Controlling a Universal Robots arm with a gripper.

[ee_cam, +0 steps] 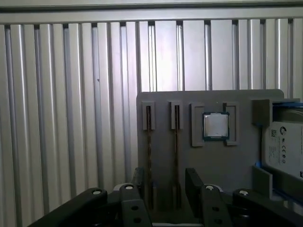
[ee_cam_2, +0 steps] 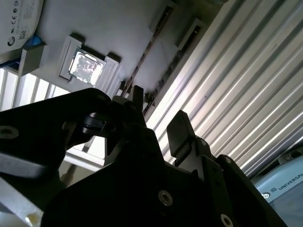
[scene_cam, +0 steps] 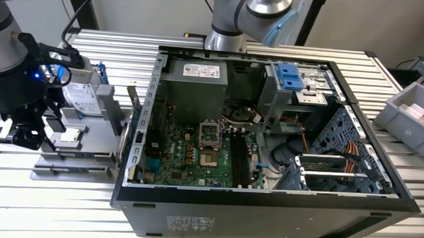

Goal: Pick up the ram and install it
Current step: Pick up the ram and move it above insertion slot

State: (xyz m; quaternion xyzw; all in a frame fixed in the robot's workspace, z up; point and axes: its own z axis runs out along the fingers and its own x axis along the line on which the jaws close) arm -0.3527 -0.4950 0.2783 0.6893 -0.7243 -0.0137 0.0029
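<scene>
open computer case [scene_cam: 265, 219] on ribbed table [scene_cam: 46, 208]; grey fixture [ee_cam: 222, 163] holds processor chip [ee_cam: 216, 126].

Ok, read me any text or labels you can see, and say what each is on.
Label on the hard drive: print too small to read.
Sticker on the power supply: too small to read.
Label on the computer case: too small to read.
Lettering on the arm cover: a maker's mark, cut off.
Nothing I can quote reliably.

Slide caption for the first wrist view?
Open end effector near the gray holder carrying two ram sticks, a processor chip and a hard drive.
</scene>
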